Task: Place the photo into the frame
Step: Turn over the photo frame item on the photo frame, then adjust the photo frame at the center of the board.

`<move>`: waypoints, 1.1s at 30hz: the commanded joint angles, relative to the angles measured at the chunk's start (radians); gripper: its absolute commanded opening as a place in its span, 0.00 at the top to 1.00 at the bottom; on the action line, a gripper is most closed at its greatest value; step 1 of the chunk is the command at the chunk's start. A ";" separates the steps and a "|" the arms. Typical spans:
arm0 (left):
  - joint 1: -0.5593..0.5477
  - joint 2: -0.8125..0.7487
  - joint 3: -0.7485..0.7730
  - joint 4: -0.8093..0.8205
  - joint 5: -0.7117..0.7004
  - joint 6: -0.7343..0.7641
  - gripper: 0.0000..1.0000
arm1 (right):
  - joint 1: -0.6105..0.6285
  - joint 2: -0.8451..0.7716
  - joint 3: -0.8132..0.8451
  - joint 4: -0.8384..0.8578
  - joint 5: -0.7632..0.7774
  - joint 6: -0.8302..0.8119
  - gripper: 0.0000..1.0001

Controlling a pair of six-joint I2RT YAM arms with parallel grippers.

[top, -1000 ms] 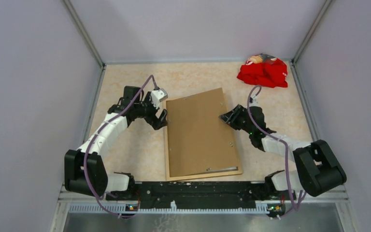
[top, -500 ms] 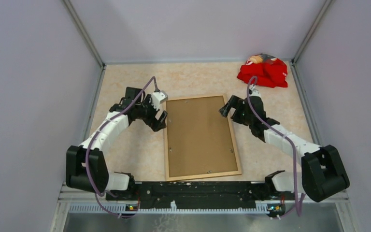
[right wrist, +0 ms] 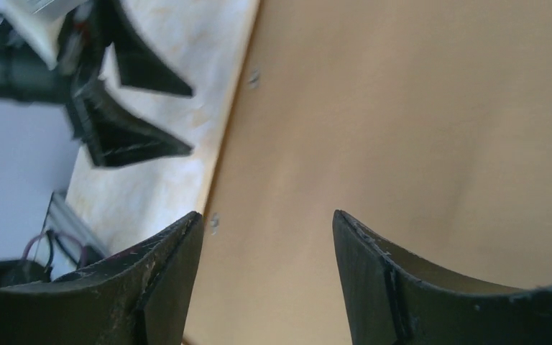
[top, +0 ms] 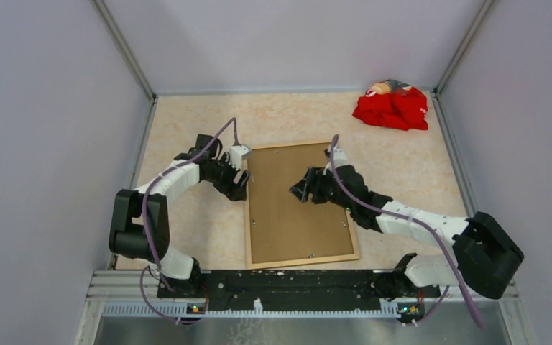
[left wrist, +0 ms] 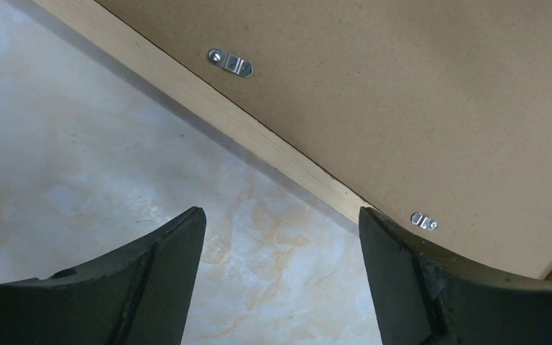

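R gripper [top: 300, 192] over frame [top: 247, 223] back, L gripper [top: 241, 184] beside (both agape).

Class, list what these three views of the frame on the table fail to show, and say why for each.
The photo: seen in no view; the backing board covers the whole frame opening.
Frame's front: faces down in every view.
Red bundle, top view: too small to identify.
Turn clips, right wrist view: blurred.
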 commanded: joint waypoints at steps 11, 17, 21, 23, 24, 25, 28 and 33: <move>0.009 0.190 0.028 -0.023 0.110 -0.069 0.51 | 0.310 0.438 0.059 0.522 -0.063 0.012 0.42; 0.009 0.275 0.082 0.000 0.120 -0.082 0.68 | 0.332 0.531 0.089 0.577 -0.063 -0.012 0.43; 0.009 0.355 0.171 0.014 0.113 -0.113 0.73 | 0.331 0.561 0.090 0.605 -0.040 -0.040 0.44; 0.009 0.393 0.224 0.015 0.114 -0.127 0.76 | 0.332 0.568 0.097 0.611 -0.026 -0.060 0.44; 0.009 0.409 0.249 0.015 0.117 -0.133 0.77 | 0.331 0.570 0.101 0.609 -0.019 -0.065 0.44; 0.008 0.423 0.271 0.016 0.125 -0.139 0.78 | 0.331 0.572 0.106 0.609 -0.018 -0.073 0.44; 0.008 0.451 0.335 0.000 0.146 -0.145 0.80 | 0.330 0.582 0.117 0.612 0.011 -0.084 0.44; 0.008 0.415 0.377 -0.088 0.158 -0.116 0.64 | 0.315 0.587 0.122 0.610 0.022 -0.072 0.44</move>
